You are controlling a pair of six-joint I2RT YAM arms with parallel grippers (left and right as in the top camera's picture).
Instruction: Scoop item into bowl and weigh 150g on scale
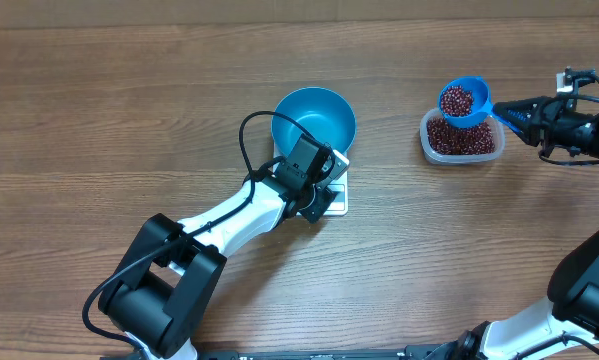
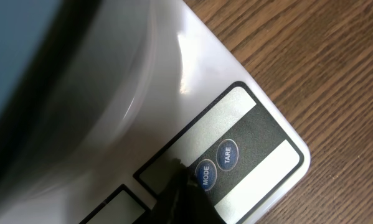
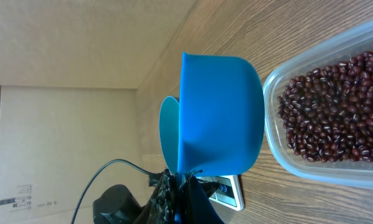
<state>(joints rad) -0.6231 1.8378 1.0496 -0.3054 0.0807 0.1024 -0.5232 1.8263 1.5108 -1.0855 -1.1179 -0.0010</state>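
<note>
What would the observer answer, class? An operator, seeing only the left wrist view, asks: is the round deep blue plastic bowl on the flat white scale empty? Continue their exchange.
Observer: Yes, overhead the round deep blue plastic bowl is empty inside.
Operator: What will go in it?
Observer: Small dark red-brown beans fill a small blue handled plastic scoop, held by the right tool.
Operator: Where is that scoop?
Observer: Over the rim of a clear rectangular plastic tub that holds more beans.
</note>
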